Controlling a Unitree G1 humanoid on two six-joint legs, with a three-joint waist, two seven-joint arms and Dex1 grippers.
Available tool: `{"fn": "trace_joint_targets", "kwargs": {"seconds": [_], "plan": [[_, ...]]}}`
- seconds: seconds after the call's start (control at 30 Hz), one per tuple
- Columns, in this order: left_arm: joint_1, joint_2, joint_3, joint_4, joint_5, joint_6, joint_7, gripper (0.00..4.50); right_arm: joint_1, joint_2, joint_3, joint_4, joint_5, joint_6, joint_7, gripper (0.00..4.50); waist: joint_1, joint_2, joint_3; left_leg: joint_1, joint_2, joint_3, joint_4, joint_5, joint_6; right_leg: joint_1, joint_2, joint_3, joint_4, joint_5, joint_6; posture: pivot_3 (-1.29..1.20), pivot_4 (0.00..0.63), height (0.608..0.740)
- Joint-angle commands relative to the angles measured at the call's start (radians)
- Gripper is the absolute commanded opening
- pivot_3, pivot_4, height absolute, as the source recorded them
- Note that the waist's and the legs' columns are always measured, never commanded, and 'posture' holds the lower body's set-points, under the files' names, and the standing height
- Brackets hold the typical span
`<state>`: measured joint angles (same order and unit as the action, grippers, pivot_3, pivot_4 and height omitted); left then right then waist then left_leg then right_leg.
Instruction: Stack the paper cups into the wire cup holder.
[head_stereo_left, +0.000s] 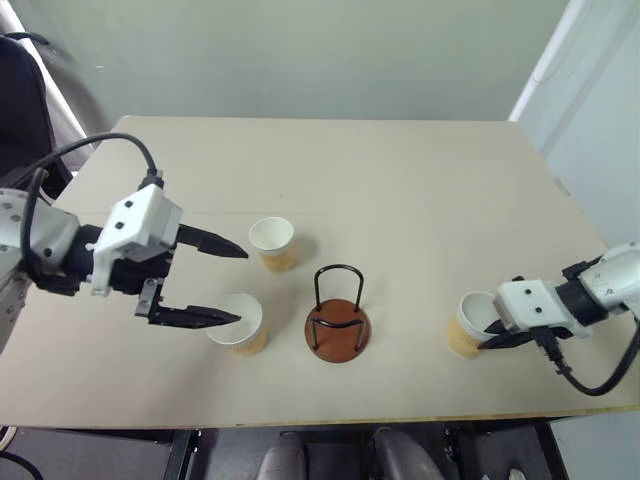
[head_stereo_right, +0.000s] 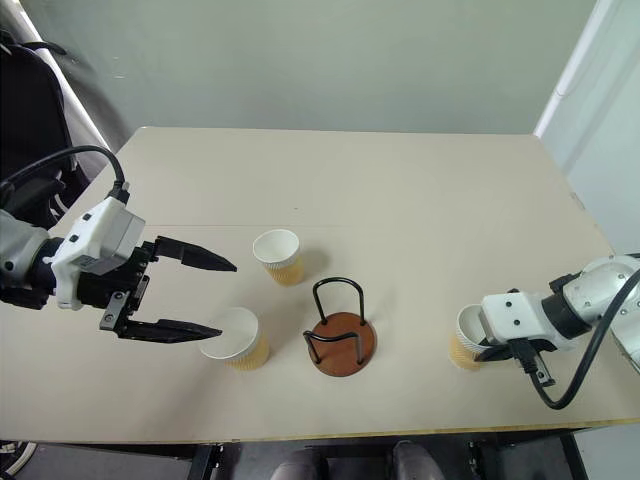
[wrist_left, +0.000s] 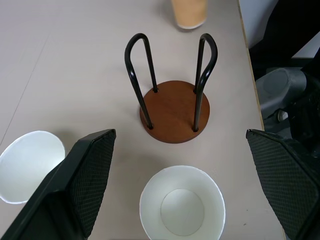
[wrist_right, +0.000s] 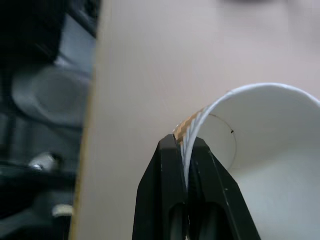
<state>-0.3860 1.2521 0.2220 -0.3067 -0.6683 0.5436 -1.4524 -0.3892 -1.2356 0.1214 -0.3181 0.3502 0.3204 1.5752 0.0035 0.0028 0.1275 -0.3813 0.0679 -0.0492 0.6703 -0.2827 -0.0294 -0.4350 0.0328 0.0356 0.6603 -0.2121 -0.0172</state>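
Note:
Three paper cups and the wire cup holder (head_stereo_left: 338, 322) are on the tan table. One cup (head_stereo_left: 272, 243) stands behind and left of the holder, another (head_stereo_left: 238, 322) to its left. My left gripper (head_stereo_left: 241, 285) is open, one finger over the near cup's rim and the other pointing toward the far cup. In the left wrist view the holder (wrist_left: 173, 107) lies past the cup (wrist_left: 181, 205) between my fingers (wrist_left: 85, 180). The third cup (head_stereo_left: 470, 322) is at the front right. My right gripper (wrist_right: 186, 150) is shut on its wall, one finger inside and one outside.
The table (head_stereo_left: 400, 180) ends just in front of the cups, and its right edge is near the right arm. A dark chair (head_stereo_left: 20, 90) stands off the back left corner. A black cable (head_stereo_left: 590, 380) hangs from the right wrist.

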Motion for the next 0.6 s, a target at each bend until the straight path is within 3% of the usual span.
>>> {"fn": "trace_joint_targets", "kwargs": {"seconds": [0.03,0.17,0.3,0.47,0.6], "plan": [[0.011,0.024,0.057,-0.02,0.001,0.002,0.007,4.5,-0.164,0.016,-0.094,0.013,0.159,0.094,0.037,0.02,-0.002,0.0,0.0,0.0,0.0,0.0,0.0,0.0,0.0,0.0,0.0,0.0,0.0,0.0,0.0,0.0,0.15,0.74],[0.022,0.023,0.06,-0.021,0.008,-0.001,0.019,4.5,-0.438,0.101,-0.088,0.109,0.233,0.199,0.019,0.02,-0.006,0.0,0.0,0.001,0.0,0.001,0.0,0.001,0.0,0.0,0.0,0.0,0.001,-0.001,-0.001,0.0,0.15,0.74],[0.018,0.009,0.037,-0.023,0.026,-0.018,0.039,4.5,-0.612,0.25,-0.052,0.161,0.261,0.268,-0.046,0.02,-0.007,0.0,0.0,0.002,0.001,0.0,-0.001,0.002,0.0,-0.001,0.0,0.0,0.001,-0.001,-0.002,0.0,0.15,0.74],[0.014,0.0,0.024,-0.043,0.025,-0.011,0.052,4.5,-0.696,0.421,0.011,0.098,0.275,0.325,-0.114,0.02,-0.006,0.0,0.0,0.002,0.001,0.001,-0.002,0.001,0.0,-0.002,0.0,0.0,0.002,-0.002,-0.003,0.0,0.15,0.74],[0.04,-0.003,0.036,-0.064,0.023,0.0,0.065,4.5,-0.659,0.467,0.153,0.048,0.132,0.208,-0.086,0.02,-0.006,0.0,0.0,-0.001,0.001,0.0,-0.002,0.001,-0.001,-0.005,0.0,-0.001,0.002,-0.002,-0.004,0.0,0.15,0.74]]}}
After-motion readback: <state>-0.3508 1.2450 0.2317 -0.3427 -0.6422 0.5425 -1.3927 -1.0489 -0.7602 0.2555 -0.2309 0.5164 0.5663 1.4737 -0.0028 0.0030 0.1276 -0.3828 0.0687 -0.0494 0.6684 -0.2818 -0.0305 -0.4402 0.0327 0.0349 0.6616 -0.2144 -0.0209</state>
